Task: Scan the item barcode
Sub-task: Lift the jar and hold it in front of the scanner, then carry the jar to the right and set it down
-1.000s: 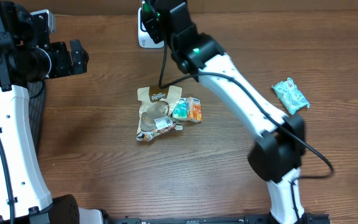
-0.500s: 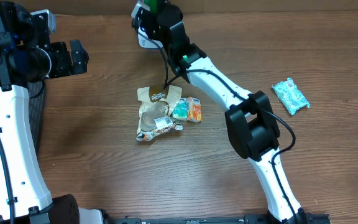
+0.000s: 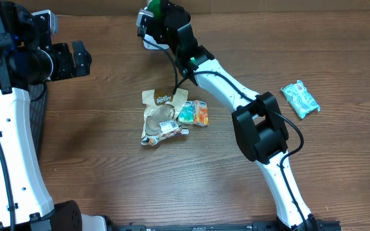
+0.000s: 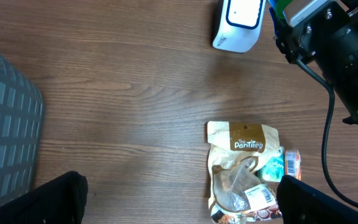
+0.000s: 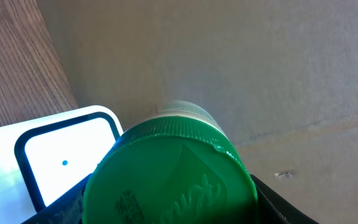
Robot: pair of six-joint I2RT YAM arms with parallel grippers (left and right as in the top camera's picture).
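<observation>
The right gripper (image 3: 151, 18) is stretched to the far edge of the table (image 3: 95, 160), with a green item (image 3: 155, 7) seen at its tip, just above a white scanner (image 3: 148, 41). Snack packets (image 3: 169, 114) are heaped mid-table. One teal packet (image 3: 299, 99) is set well apart, to the right. The left gripper (image 3: 82, 59) is held at the left, jaws spread.

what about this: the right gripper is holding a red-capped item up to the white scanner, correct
Not quite: the cap is green, not red. The right wrist view shows it: the right gripper is holding a green-capped item up to the white scanner.
</observation>
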